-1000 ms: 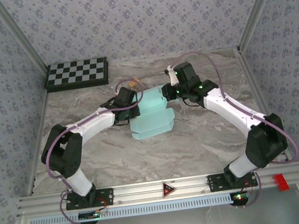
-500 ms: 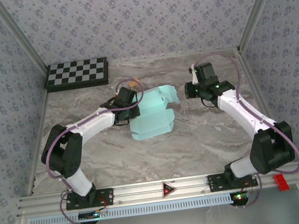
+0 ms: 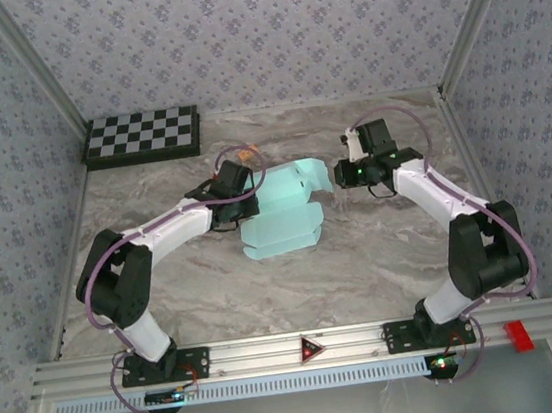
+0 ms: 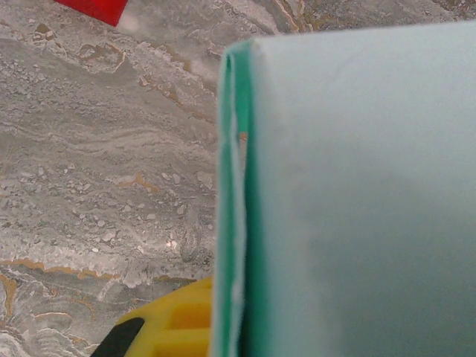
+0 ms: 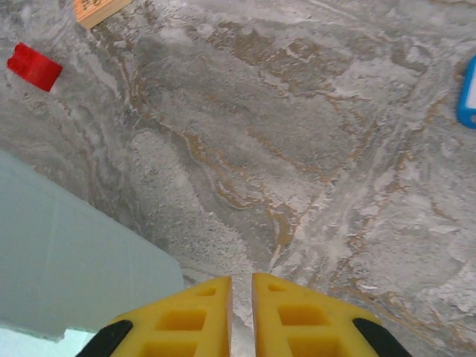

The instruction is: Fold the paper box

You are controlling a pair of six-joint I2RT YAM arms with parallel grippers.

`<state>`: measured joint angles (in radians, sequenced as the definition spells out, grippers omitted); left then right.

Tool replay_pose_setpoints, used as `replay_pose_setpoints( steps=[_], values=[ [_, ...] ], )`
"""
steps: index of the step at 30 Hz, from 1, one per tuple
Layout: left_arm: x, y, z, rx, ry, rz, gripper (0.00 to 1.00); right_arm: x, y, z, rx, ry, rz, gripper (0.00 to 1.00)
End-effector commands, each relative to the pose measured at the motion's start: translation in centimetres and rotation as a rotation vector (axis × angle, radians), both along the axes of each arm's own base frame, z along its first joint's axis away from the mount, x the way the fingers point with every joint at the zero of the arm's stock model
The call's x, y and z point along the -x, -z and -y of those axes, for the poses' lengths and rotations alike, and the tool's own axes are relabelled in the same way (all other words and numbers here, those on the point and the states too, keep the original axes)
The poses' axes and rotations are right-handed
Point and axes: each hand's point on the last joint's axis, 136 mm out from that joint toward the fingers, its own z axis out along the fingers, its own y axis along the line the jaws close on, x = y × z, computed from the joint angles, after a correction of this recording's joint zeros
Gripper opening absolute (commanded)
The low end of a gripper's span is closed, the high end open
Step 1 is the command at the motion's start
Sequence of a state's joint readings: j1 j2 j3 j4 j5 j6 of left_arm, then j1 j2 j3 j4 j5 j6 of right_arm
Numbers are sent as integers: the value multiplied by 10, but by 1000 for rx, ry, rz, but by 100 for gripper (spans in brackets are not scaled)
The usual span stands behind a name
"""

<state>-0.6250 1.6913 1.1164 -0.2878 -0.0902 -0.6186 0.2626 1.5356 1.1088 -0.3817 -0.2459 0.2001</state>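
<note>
My left end effector (image 3: 238, 191) pinches the paper box (image 3: 280, 221) on the tabletop (image 3: 381, 244), likely anchoring it for creasing; my right end effector (image 5: 242, 290), almost pressed together and empty, hovers beside its flap.

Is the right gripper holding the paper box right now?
No: the right gripper has nothing between its fingers, and the paper box lies off to its side.
</note>
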Motion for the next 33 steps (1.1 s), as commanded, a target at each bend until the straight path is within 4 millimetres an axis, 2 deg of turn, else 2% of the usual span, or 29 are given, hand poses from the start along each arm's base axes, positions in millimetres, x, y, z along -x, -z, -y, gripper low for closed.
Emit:
replay_pose_setpoints(
  steps=[1, 17, 27, 33],
  values=[
    [-6, -15, 13, 32, 28, 32, 0, -2, -13, -22, -59, -95, 40, 18],
    [-7, -13, 18, 45, 40, 23, 0, 17, -11, -63, -120, -284, 15, 23],
    [-7, -12, 19, 46, 42, 21, 0, 21, -10, -78, -127, -341, 12, 26],
    [-7, -13, 20, 51, 47, 23, 0, 22, -8, -85, -123, -365, 10, 32]
  ],
)
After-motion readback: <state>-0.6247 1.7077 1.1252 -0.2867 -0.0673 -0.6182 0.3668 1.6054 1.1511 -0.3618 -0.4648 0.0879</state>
